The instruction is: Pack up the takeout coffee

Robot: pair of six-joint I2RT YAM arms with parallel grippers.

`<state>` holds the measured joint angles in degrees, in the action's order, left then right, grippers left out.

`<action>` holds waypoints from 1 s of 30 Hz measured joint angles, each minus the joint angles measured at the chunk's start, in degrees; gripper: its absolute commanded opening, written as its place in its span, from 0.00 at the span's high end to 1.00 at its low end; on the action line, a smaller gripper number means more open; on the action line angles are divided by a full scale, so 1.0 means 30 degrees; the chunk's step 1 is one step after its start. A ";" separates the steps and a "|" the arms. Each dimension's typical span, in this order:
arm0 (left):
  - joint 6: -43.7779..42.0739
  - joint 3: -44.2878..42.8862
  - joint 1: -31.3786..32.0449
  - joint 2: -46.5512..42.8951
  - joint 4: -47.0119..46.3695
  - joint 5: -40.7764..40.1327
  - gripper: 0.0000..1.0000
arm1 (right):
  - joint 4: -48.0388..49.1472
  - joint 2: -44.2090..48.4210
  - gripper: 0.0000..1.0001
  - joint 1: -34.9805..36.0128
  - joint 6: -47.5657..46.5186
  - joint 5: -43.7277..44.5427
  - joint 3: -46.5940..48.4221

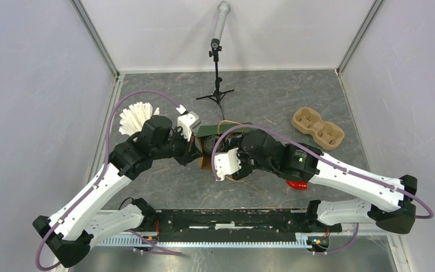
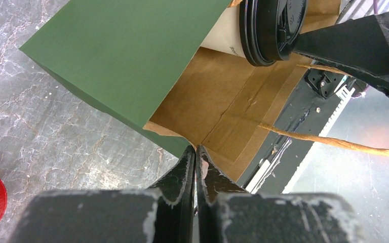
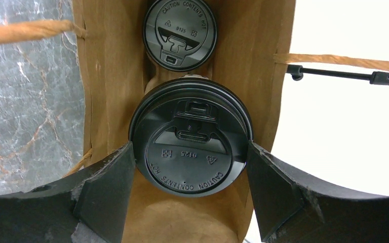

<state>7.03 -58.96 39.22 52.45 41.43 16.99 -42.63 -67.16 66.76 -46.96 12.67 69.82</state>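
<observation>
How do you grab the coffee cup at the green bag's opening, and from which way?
By the lid end, coming in through the open mouth of the green paper bag. The cream paper cup with the round black plastic lid points lid-first outward, its body inside the bag, so probably only that rim is reachable. The right end effector has a finger on each side of it.

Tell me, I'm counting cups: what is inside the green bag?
Two black-lidded cups: the near takeout coffee, held by the right gripper, and a second cup deeper in. The green bag's bottom is hidden under them.
</observation>
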 measured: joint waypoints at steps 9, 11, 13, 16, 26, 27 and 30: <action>0.0000 0.0051 0.0000 -0.0029 -0.0015 0.0073 0.93 | 0.0044 -0.0131 0.41 0.0000 -0.1792 0.0408 -0.0860; 0.0000 0.0109 0.0000 -0.0080 -0.0029 0.0255 0.93 | 0.0124 -0.0197 0.41 0.0000 -0.2062 0.0495 -0.0969; -0.0007 0.0168 -0.0007 -0.0138 -0.0044 0.0532 0.93 | 0.0226 -0.0204 0.41 0.0000 -0.2302 0.0554 -0.1239; -0.0007 0.0219 -0.0015 -0.0168 -0.0044 0.0962 0.93 | 0.0525 -0.0211 0.42 0.0000 -0.2572 0.0627 -0.1872; -0.0015 0.0525 -0.0015 -0.0335 -0.0452 0.1894 0.93 | 0.1872 -0.0495 0.42 -0.0087 -0.3410 0.0678 -0.3490; -0.0015 0.0576 -0.0015 -0.0372 -0.0459 0.1982 0.93 | 0.2040 -0.0495 0.42 -0.0131 -0.3453 0.0678 -0.3643; -0.0015 0.0772 -0.0015 -0.0510 -0.0474 0.2084 0.94 | 0.2805 -0.0328 0.42 -0.0313 -0.3541 0.0663 -0.4503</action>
<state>6.98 -56.64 39.18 50.92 40.01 23.24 -34.22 -68.14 65.82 -57.58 14.66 56.31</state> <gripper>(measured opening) 0.070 0.799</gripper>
